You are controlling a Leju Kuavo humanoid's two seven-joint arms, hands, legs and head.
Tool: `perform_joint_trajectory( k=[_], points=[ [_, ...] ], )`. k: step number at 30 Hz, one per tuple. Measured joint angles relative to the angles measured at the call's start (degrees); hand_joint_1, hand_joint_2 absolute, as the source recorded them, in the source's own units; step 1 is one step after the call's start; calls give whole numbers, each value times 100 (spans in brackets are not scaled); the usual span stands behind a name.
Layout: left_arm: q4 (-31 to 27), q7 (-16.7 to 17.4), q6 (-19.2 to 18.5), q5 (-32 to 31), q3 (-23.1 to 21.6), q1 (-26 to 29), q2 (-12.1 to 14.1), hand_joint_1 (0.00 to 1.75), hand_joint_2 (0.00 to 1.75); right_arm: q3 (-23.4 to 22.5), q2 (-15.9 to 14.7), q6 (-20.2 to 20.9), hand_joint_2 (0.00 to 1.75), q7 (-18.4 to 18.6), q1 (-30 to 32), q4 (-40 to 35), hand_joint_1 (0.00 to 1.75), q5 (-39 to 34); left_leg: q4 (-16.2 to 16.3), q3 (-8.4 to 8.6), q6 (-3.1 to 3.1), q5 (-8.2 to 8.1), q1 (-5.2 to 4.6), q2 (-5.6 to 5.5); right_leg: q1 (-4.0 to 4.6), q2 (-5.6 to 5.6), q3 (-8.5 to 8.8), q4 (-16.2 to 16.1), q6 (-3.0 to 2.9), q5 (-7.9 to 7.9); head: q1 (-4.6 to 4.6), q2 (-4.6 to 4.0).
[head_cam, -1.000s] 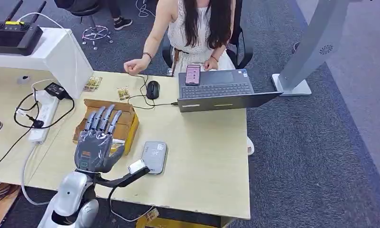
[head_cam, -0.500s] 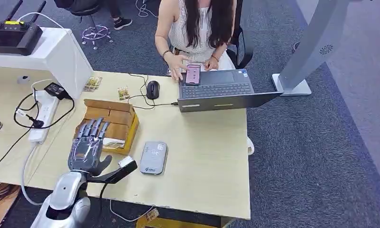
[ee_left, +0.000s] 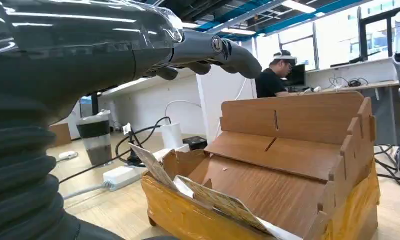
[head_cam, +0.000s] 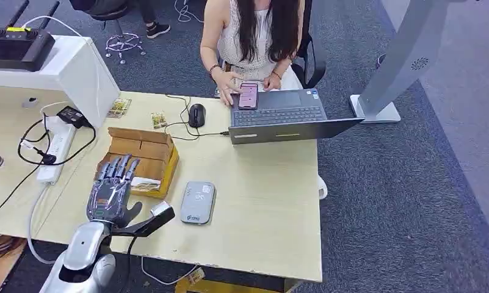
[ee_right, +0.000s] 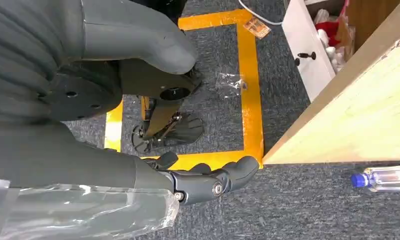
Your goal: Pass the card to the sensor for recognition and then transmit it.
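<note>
The left hand (head_cam: 112, 194) is held over the near edge of the wooden card box (head_cam: 143, 160), fingers spread apart and holding nothing; no card has been taken yet. The cards (ee_left: 222, 202) are seen leaning in the front slot of the box, tilted and partly overlapping, just below the fingers (ee_left: 222, 50) in the left wrist view. The right hand (ee_right: 207, 182) is seen hanging beside the table edge over the floor, fingers open and extended with nothing in them.

Several slips are judged likely. Two cards could be pinched together, since they lie against each other. The box looks light, so it could be pushed or tipped by a descending palm. A thin card might be bent or dropped if only its corner is caught.

The grey sensor (head_cam: 198, 202) lies flat on the table (head_cam: 260, 201) just beside the box, with the left thumb near it; a careless sweep could knock it. A white power strip (head_cam: 54, 149) with black cables lies on the other side of the box. Further off, a mouse (head_cam: 196, 114), its cable and an open laptop (head_cam: 284, 119) are placed before a seated person (head_cam: 254, 30), to whom the card is presumably to be handed; the laptop lid stands in that path
</note>
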Motion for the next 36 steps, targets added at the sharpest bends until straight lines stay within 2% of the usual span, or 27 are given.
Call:
perform_joint_trajectory(
  k=[11,19,28,36],
  points=[
    [44,11,109,-111,4,-69,-7,0,175,0,2,15,175,4,-14,0,0,78,0,0,0,0,0,0,0,0,0,0,0,0,0,0],
    [297,68,101,-192,4,-304,-61,0,175,2,2,24,175,42,-102,0,0,173,0,1,0,1,0,0,0,0,0,0,-1,1,0,0],
    [494,114,-15,-225,4,-418,-90,0,175,2,9,24,175,85,-110,0,0,192,0,0,0,0,0,0,0,0,-1,0,-1,1,0,0],
    [505,166,-332,-151,2,-413,-87,0,175,2,9,26,175,101,-110,0,0,208,0,0,0,1,0,0,0,0,-1,0,-1,1,0,0]
  ],
)
